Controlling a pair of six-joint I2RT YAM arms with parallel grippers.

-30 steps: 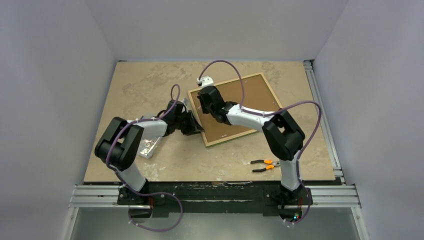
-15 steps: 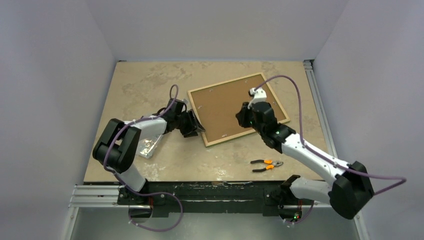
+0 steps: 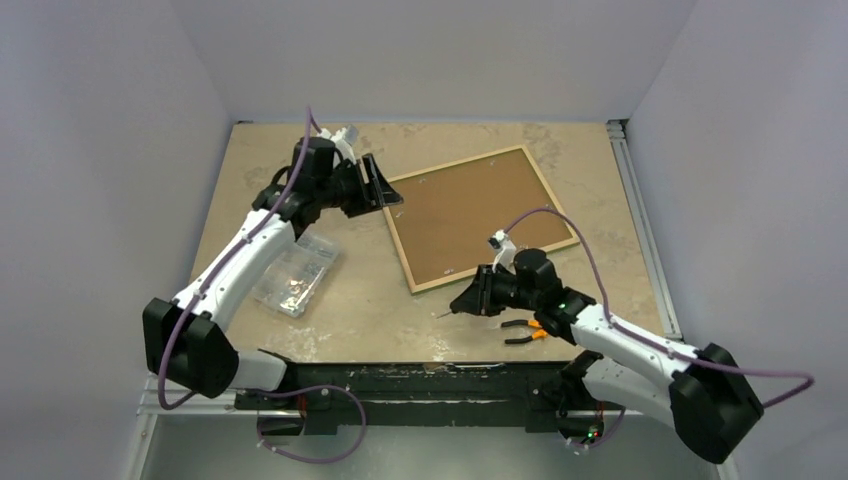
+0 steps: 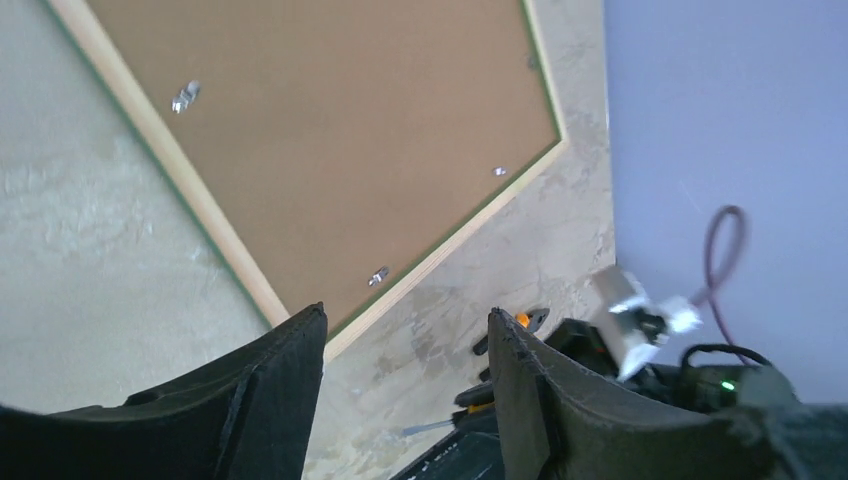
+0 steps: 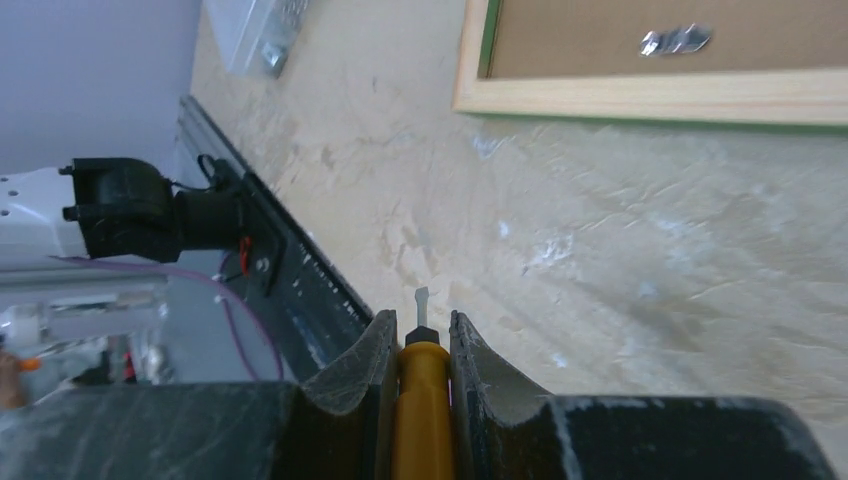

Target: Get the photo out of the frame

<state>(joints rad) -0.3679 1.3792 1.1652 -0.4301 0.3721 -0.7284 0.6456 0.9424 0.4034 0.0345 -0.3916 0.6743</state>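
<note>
Face down on the beige marbled table [image 3: 590, 160], centre-right and turned at an angle, lies the thin rectangular picture frame [image 3: 495, 266] with a pale wood rim and narrow green edge. Inside it sits the photo [image 3: 478, 212]. Only its plain brown board back shows; the print side is hidden. The left wrist view shows small silver metal tabs [image 4: 185, 96] on the board close to the rim, near three of its sides. The left gripper [image 3: 378, 183] hangs raised at the frame's far-left corner, jaws wide apart, nothing between them, not touching the frame. The right gripper [image 3: 465, 300] is just off the frame's near edge, low over the table, clamped on a yellow-handled screwdriver [image 5: 420, 400] whose blade tip points left, apart from the frame. Orange-handled pliers [image 3: 530, 330] lie on the table just beside the right arm's wrist. A clear plastic box [image 3: 297, 275] with small metal bits inside lies left of the frame, apart from it, under the left arm.
</note>
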